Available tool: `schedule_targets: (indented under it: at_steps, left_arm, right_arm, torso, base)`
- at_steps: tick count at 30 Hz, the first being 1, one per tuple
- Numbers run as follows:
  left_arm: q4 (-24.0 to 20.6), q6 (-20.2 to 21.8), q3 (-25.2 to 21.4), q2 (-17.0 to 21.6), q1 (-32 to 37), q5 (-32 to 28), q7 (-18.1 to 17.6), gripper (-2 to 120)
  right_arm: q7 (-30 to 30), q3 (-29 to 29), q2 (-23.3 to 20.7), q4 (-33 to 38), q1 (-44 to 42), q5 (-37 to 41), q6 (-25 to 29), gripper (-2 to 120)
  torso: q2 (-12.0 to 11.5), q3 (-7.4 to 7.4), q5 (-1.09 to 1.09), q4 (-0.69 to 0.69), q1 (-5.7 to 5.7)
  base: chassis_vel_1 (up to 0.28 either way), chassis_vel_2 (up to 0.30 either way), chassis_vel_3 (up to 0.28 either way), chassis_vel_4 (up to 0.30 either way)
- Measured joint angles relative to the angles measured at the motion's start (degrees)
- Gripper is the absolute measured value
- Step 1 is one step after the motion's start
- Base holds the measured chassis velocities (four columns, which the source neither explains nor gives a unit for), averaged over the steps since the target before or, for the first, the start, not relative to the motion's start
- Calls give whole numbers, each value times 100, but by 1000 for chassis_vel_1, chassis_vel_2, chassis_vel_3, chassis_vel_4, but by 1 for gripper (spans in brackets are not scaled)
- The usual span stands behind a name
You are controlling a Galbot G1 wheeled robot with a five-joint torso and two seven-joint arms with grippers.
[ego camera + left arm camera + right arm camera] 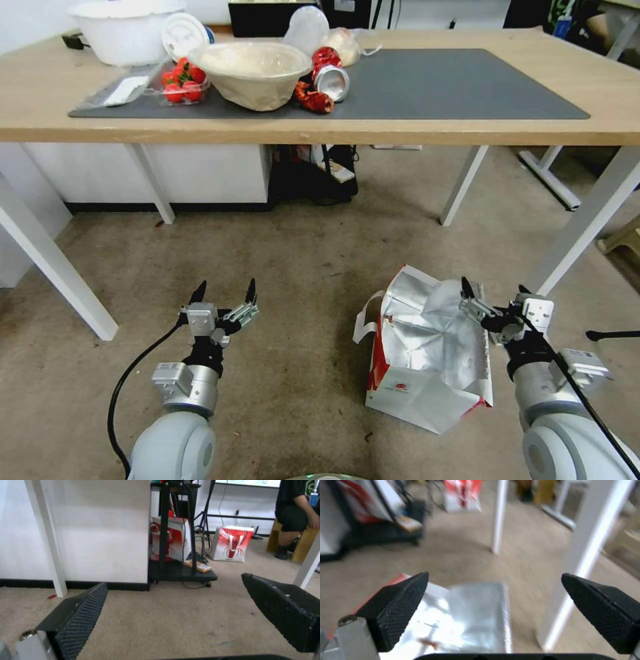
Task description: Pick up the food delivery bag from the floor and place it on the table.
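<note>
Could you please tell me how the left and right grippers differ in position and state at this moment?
The left gripper hangs over bare carpet, while the right gripper is at the open top of the food delivery bag. The left gripper has nothing between its fingers; the right gripper's fingers straddle the bag's silver foil lining without closing on it. Both are open and low, in front of the table.

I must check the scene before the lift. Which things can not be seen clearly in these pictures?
- Inside of the food delivery bag: crumpled foil lining hides it in the head view; the right wrist view is blurred.
- Whether the open right claw touches the bag: the head view's angle leaves it unclear.
- Logo on the bag: too small to read.
- The table: its sides are cut off by the head view's edges.
- The open left claw hovers over bare carpet.
</note>
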Motion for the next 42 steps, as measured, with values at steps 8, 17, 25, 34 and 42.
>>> schedule_targets:
  at_steps: [8, 17, 25, 34, 42]
  left_arm:
    - [1, -39, 18, -24, 24, 23, 0, 100]
    - [48, -98, 47, -86, 50, 67, 3, 100]
    - [52, -155, 10, -93, 89, 76, 5, 100]
    - [110, -264, -72, -91, 92, 73, 1, 100]
    - [167, -323, -40, -109, 91, 84, -2, 100]
  right_arm:
    - [580, -149, -139, -708, 475, 267, -244, 100]
    - [1162, -592, -474, -1767, 1266, 742, -506, 100]
    - [1411, -898, -548, -2511, 1844, 1056, -699, 100]
    - [1518, -1065, -536, -2947, 2154, 1213, -865, 89]
    - [1467, -1010, -586, -2783, 2063, 1215, -885, 55]
  torso:
    - [9, 0, 0, 0, 2]
    - [18, 0, -1, 0, 4]
    - [24, 0, 0, 0, 5]
    - [27, 0, 0, 0, 5]
    - [30, 0, 0, -1, 5]
  base:
    - [0, 0, 0, 0]
    - [0, 0, 0, 0]
    - [0, 0, 0, 0]
    - [0, 0, 0, 0]
    - [0, 0, 0, 0]
